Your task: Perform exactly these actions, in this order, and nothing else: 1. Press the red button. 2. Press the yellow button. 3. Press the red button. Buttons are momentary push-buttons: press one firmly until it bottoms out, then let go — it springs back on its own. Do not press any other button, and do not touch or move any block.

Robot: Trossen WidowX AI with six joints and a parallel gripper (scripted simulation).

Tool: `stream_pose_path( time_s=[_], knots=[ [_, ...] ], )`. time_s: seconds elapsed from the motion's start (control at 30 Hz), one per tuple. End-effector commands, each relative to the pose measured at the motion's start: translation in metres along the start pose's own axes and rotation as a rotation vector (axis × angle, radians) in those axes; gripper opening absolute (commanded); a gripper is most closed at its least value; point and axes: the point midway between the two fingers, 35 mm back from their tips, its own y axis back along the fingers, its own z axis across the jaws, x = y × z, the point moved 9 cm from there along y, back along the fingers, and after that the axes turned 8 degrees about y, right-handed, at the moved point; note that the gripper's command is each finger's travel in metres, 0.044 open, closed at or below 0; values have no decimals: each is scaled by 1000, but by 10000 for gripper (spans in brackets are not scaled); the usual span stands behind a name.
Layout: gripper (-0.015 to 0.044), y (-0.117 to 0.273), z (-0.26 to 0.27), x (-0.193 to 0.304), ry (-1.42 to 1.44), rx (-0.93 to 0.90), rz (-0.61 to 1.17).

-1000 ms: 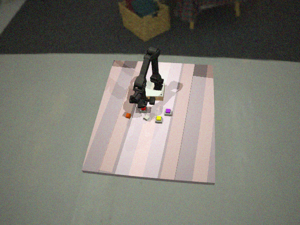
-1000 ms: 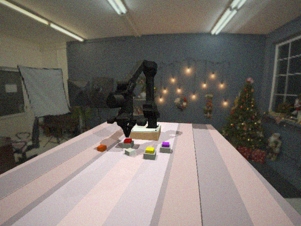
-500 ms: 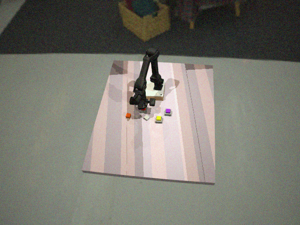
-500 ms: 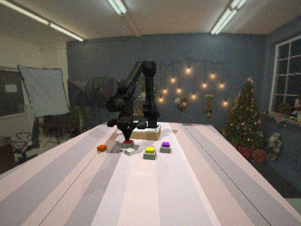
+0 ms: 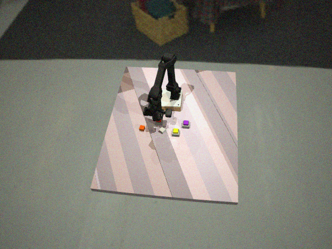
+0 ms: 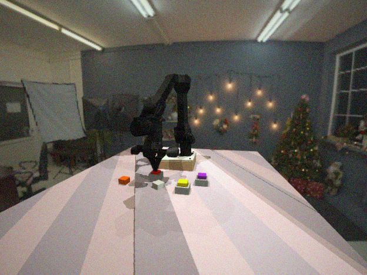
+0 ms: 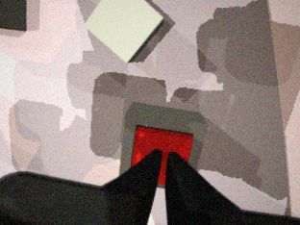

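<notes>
The red button (image 5: 158, 121) (image 6: 155, 171) (image 7: 163, 139) sits in a grey base in front of the arm's base. My gripper (image 6: 155, 170) (image 7: 163, 158) is shut and empty, pointing down with its fingertips on the red cap. The cap stands lower in its base than the other caps do, so it looks pressed in at least partway; whether it is fully down I cannot tell. In the top view the gripper body hides the fingertips. The yellow button (image 5: 175, 131) (image 6: 182, 183) stands to the right and nearer the front, its cap raised.
A purple button (image 5: 185, 123) (image 6: 202, 175) stands right of and behind the yellow one. A whitish block (image 5: 162, 130) (image 6: 158, 184) (image 7: 125, 26) lies between the red and yellow buttons, close to the red one. An orange block (image 5: 141, 127) (image 6: 124, 180) lies left of the red button.
</notes>
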Motion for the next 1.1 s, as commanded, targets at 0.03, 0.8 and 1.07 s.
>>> stream_pose_path(
  time_s=[0.03, 0.8, 1.07],
  knots=[
    [20, 29, 1, 1, 3, -8, 4],
    [20, 96, 69, -74, 4, -16, -2],
    [20, 95, 114, -101, 4, -18, -2]
  ],
)
